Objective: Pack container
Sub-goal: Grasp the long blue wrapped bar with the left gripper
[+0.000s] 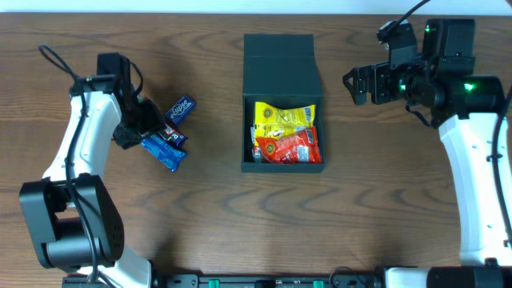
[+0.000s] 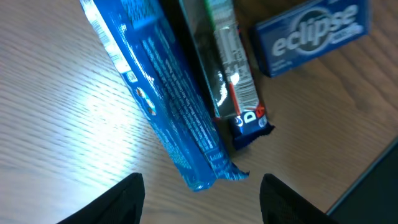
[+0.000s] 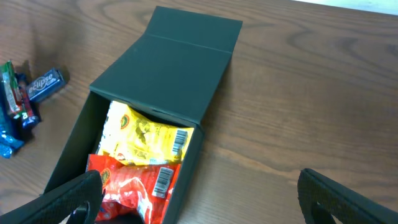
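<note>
Across a dark wood table (image 1: 200, 232), two white-and-black arms flank the container (image 1: 282, 60), a teal-grey square box sitting just toward 12 o'clock of centre, its flap lid thrown flat open on the 12 o'clock side. Inside, a yellow packet (image 1: 282, 118) lies at the lid end and a red packet (image 1: 290, 148) at the 6 o'clock end, the two overlapping and covering most of the floor. The right gripper (image 3: 208, 205) hangs at about 2 o'clock of the box, fingers spread wide and empty. At 9 o'clock of the box, well apart from it, the left gripper (image 2: 202, 204) hovers low over the waiting snacks, its fingers parted and pinching nothing, the crimped end of a long blue packet (image 2: 165, 106) lying just ahead of the gap. A dark bar (image 2: 230, 81) with a green and red wrapper lies against that packet's side, and a small blue gum box (image 2: 311, 34) marked "eclipse" sits near them at 1 o'clock in the left wrist view. The packing looks roughly half done. The danger is a crowded grasp — closing here could catch the bar along with the packet, or nip only the slick crimped end and let it slide out over the table before it reaches the box.
</note>
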Controlling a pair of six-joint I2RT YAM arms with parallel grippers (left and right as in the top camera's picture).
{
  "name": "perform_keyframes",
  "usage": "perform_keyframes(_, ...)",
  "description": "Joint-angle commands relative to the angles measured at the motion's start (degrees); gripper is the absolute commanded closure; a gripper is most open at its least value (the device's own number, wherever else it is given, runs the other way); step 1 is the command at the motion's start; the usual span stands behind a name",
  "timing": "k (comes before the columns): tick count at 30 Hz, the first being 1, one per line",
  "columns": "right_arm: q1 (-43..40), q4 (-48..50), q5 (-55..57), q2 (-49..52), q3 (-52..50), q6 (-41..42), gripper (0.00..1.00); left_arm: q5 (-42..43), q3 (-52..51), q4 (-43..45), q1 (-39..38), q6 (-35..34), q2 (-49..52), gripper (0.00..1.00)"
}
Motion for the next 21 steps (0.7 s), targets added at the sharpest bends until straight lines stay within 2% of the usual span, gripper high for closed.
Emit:
perform_keyframes(1,-0.3,-0.2,-0.1,-1.1,0.4,-0.8,0.01,0.4,-2.1,1.5,0.2,-3.8,0.4,0.39)
perform_keyframes(10,-0.3,0.5,0.5,-1.1,0.4,-1.1,0.01,-1.6,-5.6,6.2,1.1,-4.9,0.4,0.40)
perform_keyframes(17,-0.3,0.7,1.9,-1.1,0.4,-1.1,0.01,-1.7,-7.3,10.1,4.1,-6.0,0.4,0.34)
perform_keyframes(21,-0.3,0.7,1.9,-1.1,0.4,-1.1,0.01,-1.6,-7.4,11.1,4.9,-5.9,1.3,0.35)
